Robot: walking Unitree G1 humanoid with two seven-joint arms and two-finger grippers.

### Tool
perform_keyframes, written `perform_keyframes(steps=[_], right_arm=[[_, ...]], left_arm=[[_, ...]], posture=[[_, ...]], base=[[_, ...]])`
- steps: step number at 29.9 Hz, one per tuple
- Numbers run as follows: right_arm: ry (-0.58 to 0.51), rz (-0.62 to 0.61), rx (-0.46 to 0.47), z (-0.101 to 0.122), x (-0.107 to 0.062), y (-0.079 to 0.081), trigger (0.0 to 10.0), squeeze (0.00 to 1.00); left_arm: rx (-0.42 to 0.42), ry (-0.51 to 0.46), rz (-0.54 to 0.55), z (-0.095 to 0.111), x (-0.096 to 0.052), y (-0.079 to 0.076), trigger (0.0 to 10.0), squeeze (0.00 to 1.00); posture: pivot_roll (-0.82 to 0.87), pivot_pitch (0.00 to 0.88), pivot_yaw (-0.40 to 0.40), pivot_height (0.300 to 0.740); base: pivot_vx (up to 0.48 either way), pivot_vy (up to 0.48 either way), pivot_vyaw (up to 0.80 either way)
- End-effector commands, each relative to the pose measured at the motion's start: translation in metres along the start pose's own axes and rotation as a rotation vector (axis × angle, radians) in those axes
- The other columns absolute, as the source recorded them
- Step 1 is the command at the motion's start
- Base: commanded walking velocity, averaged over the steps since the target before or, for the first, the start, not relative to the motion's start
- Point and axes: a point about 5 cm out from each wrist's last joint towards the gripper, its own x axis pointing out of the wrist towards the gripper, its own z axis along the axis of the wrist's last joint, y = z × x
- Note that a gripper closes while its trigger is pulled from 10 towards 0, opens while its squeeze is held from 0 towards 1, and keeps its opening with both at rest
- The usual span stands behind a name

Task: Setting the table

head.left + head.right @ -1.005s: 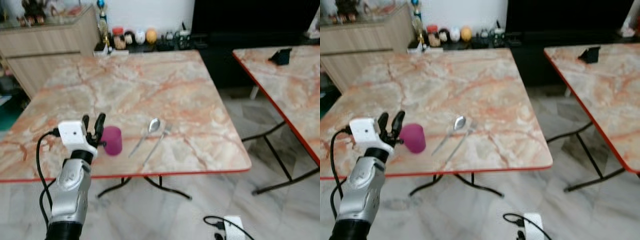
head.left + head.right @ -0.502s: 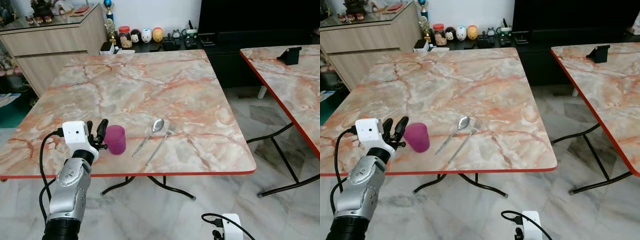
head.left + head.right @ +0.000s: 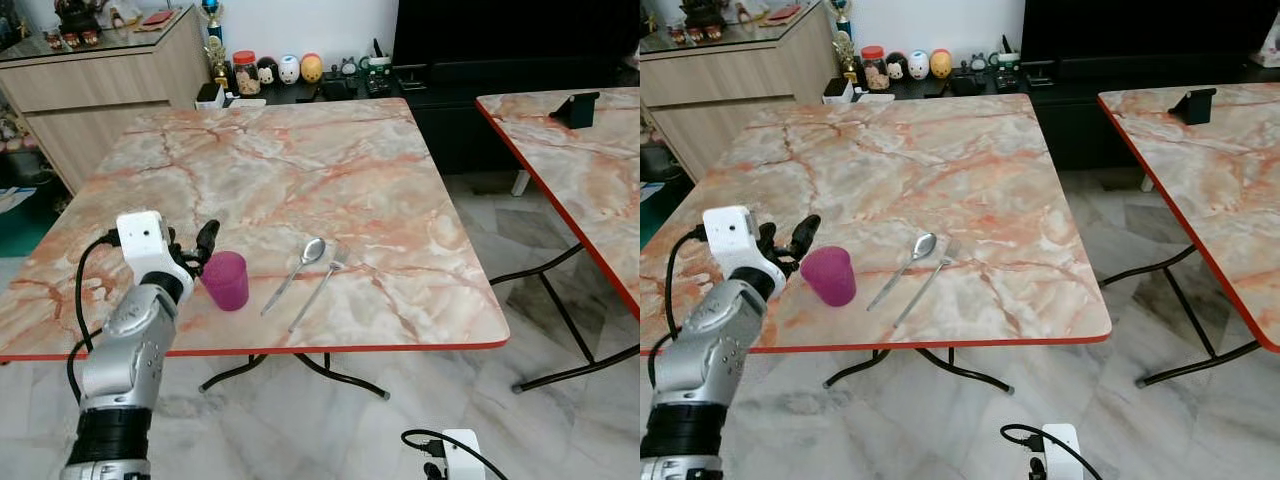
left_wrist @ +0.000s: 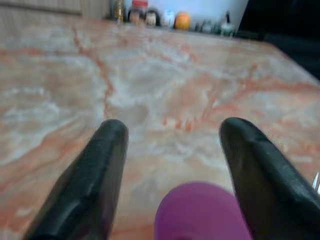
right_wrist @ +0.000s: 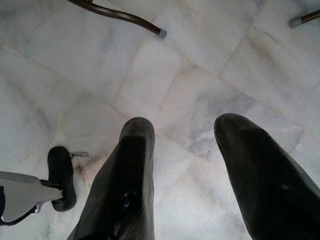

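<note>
Left gripper (image 4: 172,150), fingers spread, hovers just beside the purple cup (image 3: 226,280), apparently not touching; spoon (image 3: 296,268) nearby.

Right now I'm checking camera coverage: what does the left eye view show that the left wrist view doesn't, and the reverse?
Left eye: the metal spoon and metal fork lying side by side on the table, the second marble table, the wooden sideboard.

Left wrist: a close look between the open left gripper's fingers, the cup low in the frame.

Both: the purple plastic cup, the orange-veined marble table, the row of small figurines.
</note>
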Motion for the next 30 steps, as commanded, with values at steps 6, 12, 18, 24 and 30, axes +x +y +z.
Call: perform_keyframes(steps=[6,12,18,24,30], right_arm=[[0.012,-0.011,0.009,-0.0014,-0.0001,-0.0020,10.0,0.00],[0.013,-0.015,0.018,-0.0017,-0.0002,-0.0036,10.0,0.00],[0.020,-0.017,0.021,-0.0036,-0.0006,-0.0047,10.0,0.00],[0.025,-0.020,0.024,-0.0053,-0.0010,-0.0058,10.0,0.00],[0.023,-0.021,0.025,-0.0044,-0.0008,-0.0055,10.0,0.00]], left_arm=[[-0.001,0.123,0.012,-0.0041,-0.0008,0.0060,10.0,0.00],[-0.047,0.167,0.012,-0.0045,-0.0001,0.0043,10.0,0.00],[-0.043,0.199,0.010,-0.0023,0.0006,0.0036,10.0,0.00],[-0.029,0.212,0.016,-0.0013,0.0012,0.0040,10.0,0.00],[-0.004,0.225,0.027,-0.0018,0.0031,0.0029,10.0,0.00]], posture=[[-0.04,0.000,0.061,0.740],[-0.04,0.000,0.064,0.740],[-0.04,0.000,0.064,0.740],[-0.04,0.000,0.065,0.740],[-0.04,0.000,0.067,0.740]], base=[[0.000,0.000,0.00],[0.000,0.000,0.00],[0.000,0.000,0.00],[0.000,0.000,0.00],[0.000,0.000,0.00]])
